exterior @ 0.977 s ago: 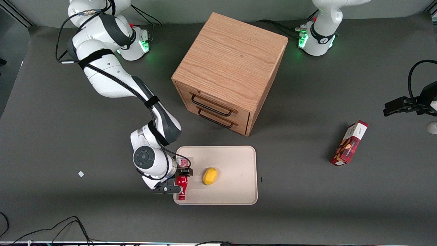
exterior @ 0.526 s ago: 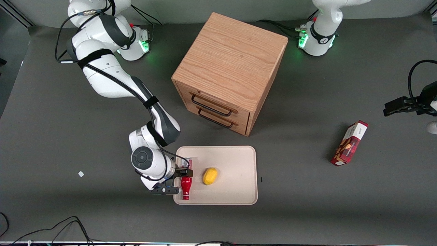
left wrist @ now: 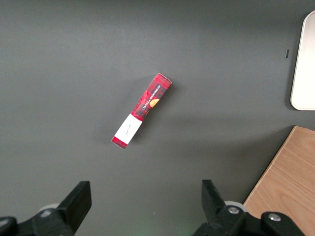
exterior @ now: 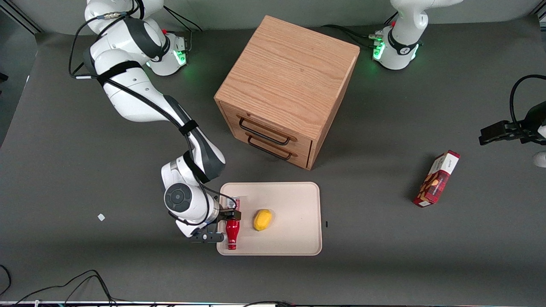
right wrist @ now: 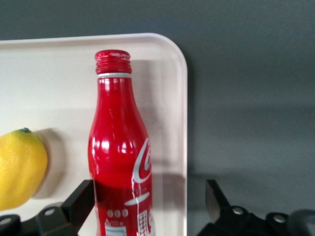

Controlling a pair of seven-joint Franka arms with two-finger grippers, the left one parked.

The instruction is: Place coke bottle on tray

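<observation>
The coke bottle (exterior: 231, 233) is red with white lettering and lies flat on the cream tray (exterior: 290, 204), close to the tray's rim toward the working arm's end, its red cap pointing at the front camera. My right gripper (exterior: 222, 227) is open and straddles the bottle's lower body. In the right wrist view the bottle (right wrist: 120, 147) lies on the tray (right wrist: 59, 88) between the gripper's (right wrist: 147, 199) two fingers. One finger (right wrist: 81, 196) is right beside the bottle. The other finger (right wrist: 212, 196) stands well apart, off the tray's edge.
A yellow lemon (exterior: 262, 219) lies on the tray beside the bottle and shows in the right wrist view (right wrist: 19, 167). The wooden drawer cabinet (exterior: 290, 81) stands farther from the front camera than the tray. A red snack box (exterior: 436, 178) lies toward the parked arm's end.
Over the last second the bottle moved from the tray's rim a little inward toward the lemon and straightened. In the last half second nothing visibly moved.
</observation>
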